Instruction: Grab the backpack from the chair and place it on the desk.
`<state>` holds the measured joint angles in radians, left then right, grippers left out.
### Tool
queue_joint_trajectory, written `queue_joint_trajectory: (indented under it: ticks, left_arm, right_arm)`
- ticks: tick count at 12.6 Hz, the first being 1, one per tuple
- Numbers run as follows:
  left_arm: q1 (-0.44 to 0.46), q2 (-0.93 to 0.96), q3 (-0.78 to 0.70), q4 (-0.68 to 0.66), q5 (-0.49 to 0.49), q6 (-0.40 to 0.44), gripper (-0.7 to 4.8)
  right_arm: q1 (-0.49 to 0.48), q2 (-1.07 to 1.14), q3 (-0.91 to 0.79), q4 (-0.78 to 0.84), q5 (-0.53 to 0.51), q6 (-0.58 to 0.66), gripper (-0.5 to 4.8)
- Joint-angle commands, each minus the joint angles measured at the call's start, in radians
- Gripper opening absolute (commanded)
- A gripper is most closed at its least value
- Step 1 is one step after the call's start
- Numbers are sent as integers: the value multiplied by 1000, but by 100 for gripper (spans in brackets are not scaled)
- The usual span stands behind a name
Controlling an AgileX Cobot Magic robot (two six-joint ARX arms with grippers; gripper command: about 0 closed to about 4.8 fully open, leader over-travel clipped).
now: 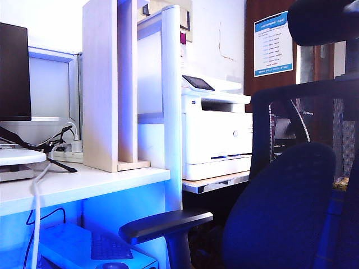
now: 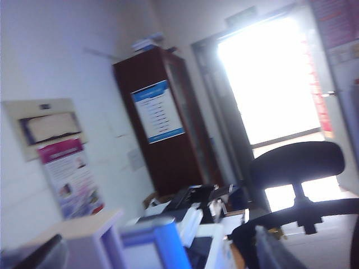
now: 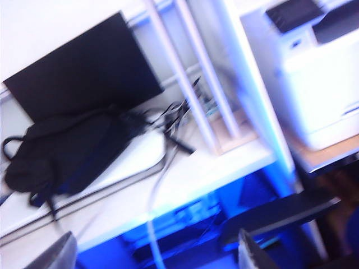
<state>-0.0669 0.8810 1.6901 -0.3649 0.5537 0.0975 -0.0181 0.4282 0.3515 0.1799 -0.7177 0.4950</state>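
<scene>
White desk (image 1: 84, 185) fills the lower left of my exterior view, its front edge running from the left border to the pale wood divider (image 1: 106, 84) and a white post; the monitor (image 1: 14, 73) sits at the far left with cables below it. Right of the post a white printer (image 1: 216, 134) stands on a wooden table (image 1: 216, 182). Over on the right the chair (image 1: 297, 185) takes up most of the frame, its armrest (image 1: 165, 224) jutting toward the desk's corner, so the gap between desk edge and chair looks tight. I see no backpack or gripper in this view.

From the right wrist view, which is blurred, I get what the exterior view hides: the backpack (image 3: 67, 151) lies on the desk (image 3: 224, 168) at the left of the frame, in front of the monitor (image 3: 84, 70), well back from the front edge. Open desk runs between it and the divider. The right gripper (image 3: 157, 252) is out in front of the desk, fingers spread wide, nothing between them.

My left wrist view points across the room at a brown cabinet (image 2: 162, 123), a bright doorway (image 2: 269, 78) and the chair's headrest (image 2: 297, 162). The left gripper (image 2: 157, 255) shows only blurred fingertips at the bottom corners, spread apart and empty.
</scene>
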Motion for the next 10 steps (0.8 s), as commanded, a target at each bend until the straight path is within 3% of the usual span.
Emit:
queue_joint_trajectory:
  ticks: [1,2,7,8,10]
  left_arm:
    - [0,-297,-386,-137,-169,60,461]
    - [0,-378,-533,-142,-187,46,436]
    - [0,-544,-817,-66,-230,24,394]
    - [0,-635,-963,10,-243,-68,394]
    - [1,-735,-1124,64,-311,-106,394]
  right_arm:
    - [-19,-70,5,-196,186,-259,368]
    - [-18,-105,4,-277,282,-333,368]
    - [-18,-191,3,-389,399,-431,367]
    - [-18,-224,1,-446,443,-447,367]
    - [-18,-249,-21,-467,478,-448,367]
